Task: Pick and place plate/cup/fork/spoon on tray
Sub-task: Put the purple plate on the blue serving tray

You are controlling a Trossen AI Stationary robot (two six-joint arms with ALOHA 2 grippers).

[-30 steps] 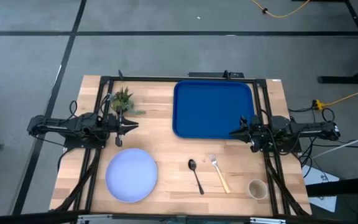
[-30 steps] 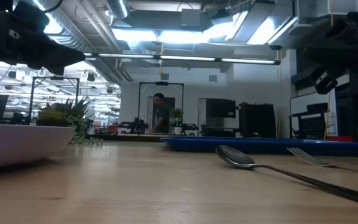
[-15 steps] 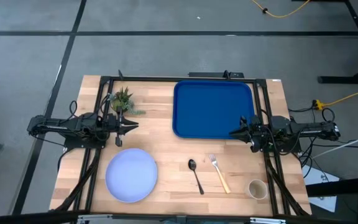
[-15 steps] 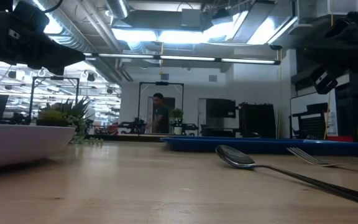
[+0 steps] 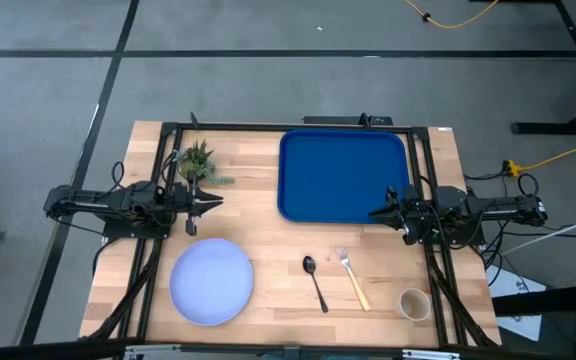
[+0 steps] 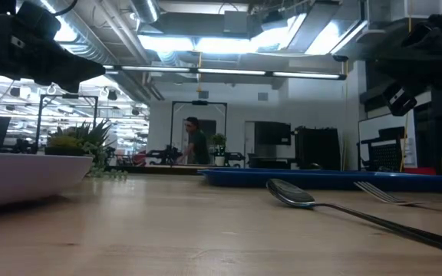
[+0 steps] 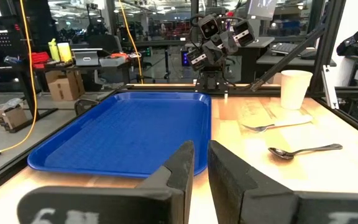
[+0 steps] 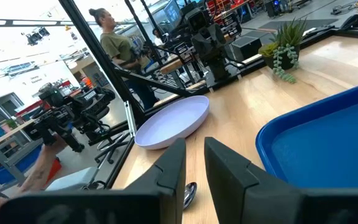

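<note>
The pale lavender-blue plate point(image 5: 211, 281) lies flat at the table's near left; it also shows in the low view point(image 6: 21, 175) and the right wrist view point(image 8: 173, 121). The dark spoon point(image 5: 314, 281) and the tan-handled fork point(image 5: 353, 279) lie side by side near the front middle. The beige cup point(image 5: 414, 302) stands upright at the near right. The blue tray point(image 5: 343, 175) lies at the far right and holds nothing. My left gripper point(image 5: 218, 201) hovers at the left, fingers nearly together and empty. My right gripper point(image 5: 374, 213) hovers by the tray's near right corner, likewise.
A small potted plant point(image 5: 197, 160) stands at the far left, just behind my left gripper. A black frame runs along the table's far edge and sides. Bare wood lies between plate and spoon. A person point(image 6: 192, 142) shows in the room beyond the table.
</note>
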